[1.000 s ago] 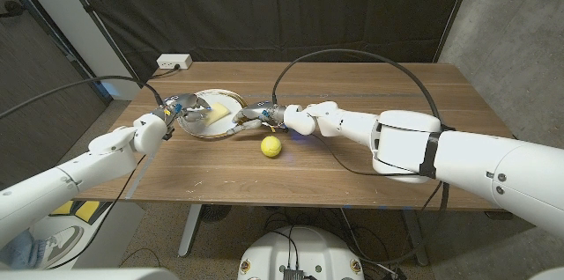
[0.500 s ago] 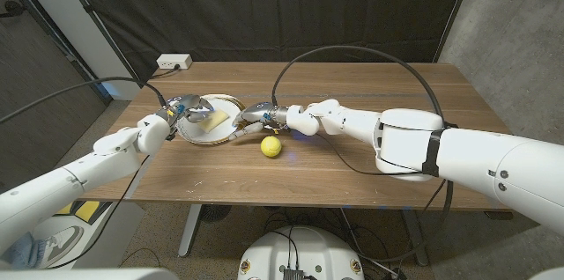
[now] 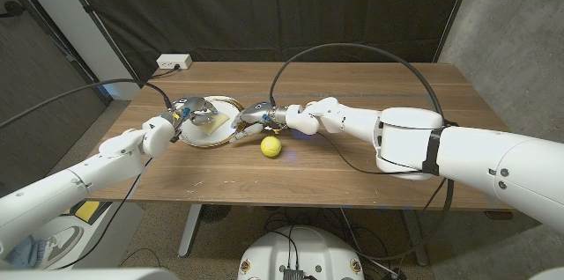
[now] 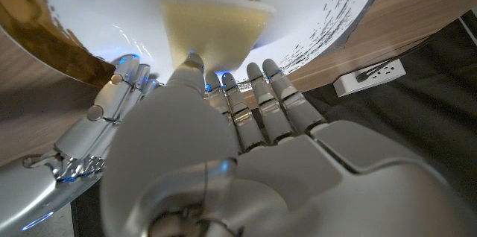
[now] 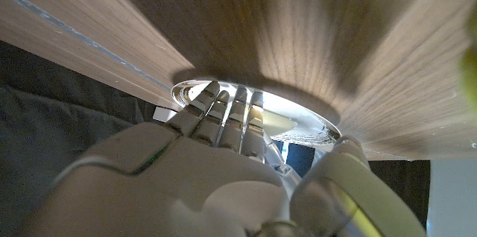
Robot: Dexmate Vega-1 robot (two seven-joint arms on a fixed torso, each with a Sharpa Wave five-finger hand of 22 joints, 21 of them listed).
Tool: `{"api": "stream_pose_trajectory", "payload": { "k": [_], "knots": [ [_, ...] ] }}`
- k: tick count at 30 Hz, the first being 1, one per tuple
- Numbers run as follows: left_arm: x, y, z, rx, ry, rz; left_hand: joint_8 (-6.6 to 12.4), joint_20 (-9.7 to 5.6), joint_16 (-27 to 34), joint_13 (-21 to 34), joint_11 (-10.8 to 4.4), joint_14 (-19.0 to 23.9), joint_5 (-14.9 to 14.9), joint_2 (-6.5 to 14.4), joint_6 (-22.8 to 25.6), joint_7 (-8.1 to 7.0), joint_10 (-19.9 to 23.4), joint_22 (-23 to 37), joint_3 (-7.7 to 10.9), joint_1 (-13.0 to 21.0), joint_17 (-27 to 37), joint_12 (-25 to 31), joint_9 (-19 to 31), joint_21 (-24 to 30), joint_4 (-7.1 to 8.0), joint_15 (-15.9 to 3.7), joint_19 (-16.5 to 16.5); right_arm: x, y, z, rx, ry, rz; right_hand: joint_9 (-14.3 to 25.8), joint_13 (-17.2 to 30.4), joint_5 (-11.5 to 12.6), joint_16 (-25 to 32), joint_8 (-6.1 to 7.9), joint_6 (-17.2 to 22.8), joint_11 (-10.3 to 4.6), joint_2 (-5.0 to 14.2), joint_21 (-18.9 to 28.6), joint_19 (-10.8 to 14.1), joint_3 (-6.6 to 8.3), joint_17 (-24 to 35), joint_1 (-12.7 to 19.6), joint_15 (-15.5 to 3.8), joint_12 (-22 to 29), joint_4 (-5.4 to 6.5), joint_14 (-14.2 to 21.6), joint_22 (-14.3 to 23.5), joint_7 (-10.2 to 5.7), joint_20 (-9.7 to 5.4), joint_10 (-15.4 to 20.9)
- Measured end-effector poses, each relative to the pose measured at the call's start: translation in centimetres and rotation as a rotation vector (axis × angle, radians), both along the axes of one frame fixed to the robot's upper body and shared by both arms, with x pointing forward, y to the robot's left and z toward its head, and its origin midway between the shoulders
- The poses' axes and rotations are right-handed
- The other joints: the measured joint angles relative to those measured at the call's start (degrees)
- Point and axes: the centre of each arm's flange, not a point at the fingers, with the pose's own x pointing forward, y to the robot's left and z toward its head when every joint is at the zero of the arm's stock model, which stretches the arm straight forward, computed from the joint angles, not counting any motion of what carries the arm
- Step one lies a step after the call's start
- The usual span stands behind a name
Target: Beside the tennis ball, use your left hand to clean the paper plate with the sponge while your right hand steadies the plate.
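Two arms are reaching in over a wooden table (image 3: 370,152) with a lengthwise grain, standing before black curtains (image 3: 264,7); a grey wall is showing at the right, and a white power strip (image 3: 174,62) is lying at the table's far left corner. The plate (image 3: 208,134) is sitting on the table's left part, round, white inside with a golden-brown rim. A pale yellow sponge (image 3: 217,120) is lying in the plate, a flat rectangular block; its long axis cannot be told. The left hand (image 3: 189,110) is reaching over the plate's left side, its fingertips (image 4: 195,62) touching the sponge's edge, though a firm grasp cannot be told. The right hand (image 3: 256,114) is holding the plate's right rim, fingers (image 5: 223,114) curling over it. The ball (image 3: 270,145), yellow-green, is resting just beside the plate, on its near right.
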Motion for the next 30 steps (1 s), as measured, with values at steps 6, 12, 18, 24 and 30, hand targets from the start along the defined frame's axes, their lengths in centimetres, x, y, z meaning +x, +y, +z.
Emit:
{"api": "stream_pose_trajectory", "payload": {
  "k": [6,12,18,24,30],
  "knots": [
    [-1.3,0.2,-0.3,-0.006,-0.019,0.011,0.0,-0.18,0.22,-0.12,0.2,1.13,0.0,0.05,0.5,-0.05,0.43,0.0,0.0,-0.03,-0.08,0.0,0.0,0.16,0.0,-0.09,0.8,0.1,0.2,0.1,-0.014,-0.01,-0.013,0.0,-0.01,0.0,0.0,0.0,-0.01,0.0,0.0,0.0,0.0,0.0,0.0,0.0,0.0,0.0,0.0,0.0,0.0,0.0,0.0,-0.01],
    [-2.0,0.5,-0.9,-0.021,-0.021,0.024,0.0,-0.17,0.45,-0.11,0.1,2.44,0.0,0.04,0.99,0.04,1.34,0.06,0.0,-0.03,0.09,0.35,0.0,0.77,0.0,-0.38,1.84,0.2,0.3,0.1,-0.02,-0.014,-0.025,0.0,-0.05,0.0,0.0,-0.46,-0.01,0.02,0.0,0.0,-0.01,0.0,0.0,0.0,0.0,-0.01,0.0,0.0,0.0,0.0,0.0,-0.03],
    [-2.5,0.8,-1.8,-0.043,-0.01,0.037,0.0,-0.24,0.87,-0.11,0.3,3.45,0.0,-0.41,1.84,0.4,2.26,0.14,0.01,-0.46,0.09,0.36,0.0,1.0,0.01,-0.31,1.96,0.4,0.2,0.2,-0.026,-0.014,-0.033,-0.01,-0.05,0.0,0.0,-0.5,-0.02,0.03,0.22,0.0,-0.01,0.0,0.01,-0.22,0.0,-0.02,0.0,0.0,0.0,0.01,0.0,-0.04],
    [-2.5,0.9,-2.4,-0.046,0.001,0.057,-0.01,-0.18,0.87,-0.11,0.14,3.76,0.0,-0.39,2.35,0.3,2.54,0.14,0.25,-0.45,0.08,0.35,-0.01,1.0,0.25,-0.48,2.46,0.5,-0.1,0.3,-0.027,-0.011,-0.04,-0.04,-0.04,0.0,0.0,-0.53,-0.03,-0.05,0.22,-0.01,-0.01,0.0,0.01,-0.22,0.0,-0.27,0.01,0.0,-0.02,0.01,-0.01,-0.14],
    [-2.1,0.4,-2.6,-0.002,0.01,0.071,0.15,-0.17,0.87,-0.11,0.14,3.75,0.0,-0.39,2.34,0.3,2.54,0.14,0.25,-0.45,0.08,0.35,-0.23,1.0,0.25,-0.48,2.46,0.7,-0.4,0.4,-0.022,-0.006,-0.047,-0.02,-0.04,0.0,-0.28,-0.67,-0.04,-0.06,0.22,-0.01,-0.01,0.0,0.01,-0.21,0.0,-0.46,0.01,0.0,-0.03,0.01,-0.01,-0.16]
  ]
}}
